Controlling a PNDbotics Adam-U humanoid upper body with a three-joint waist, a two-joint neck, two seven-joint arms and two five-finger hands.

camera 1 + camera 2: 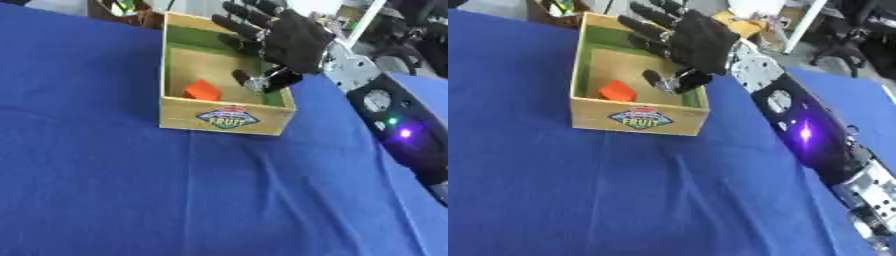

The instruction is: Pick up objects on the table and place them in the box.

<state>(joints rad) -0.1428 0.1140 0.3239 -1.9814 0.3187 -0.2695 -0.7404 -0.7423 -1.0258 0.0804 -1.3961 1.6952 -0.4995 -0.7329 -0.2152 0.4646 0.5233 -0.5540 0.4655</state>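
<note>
A wooden box (226, 117) with a "FRUIT" label on its front wall stands on the blue tablecloth at upper centre. Inside it, on the floor near the front left, lies an orange-red block (203, 90). My right hand (284, 37) hovers over the box's right rim, fingers spread straight toward the left and thumb pointing down into the box, holding nothing. Its forearm runs down to the right edge with green and purple lights showing. My left hand shows in neither view.
The blue cloth (175, 190) covers the table all around the box. Beyond the far edge are cluttered items, a white frame and chairs (859, 30).
</note>
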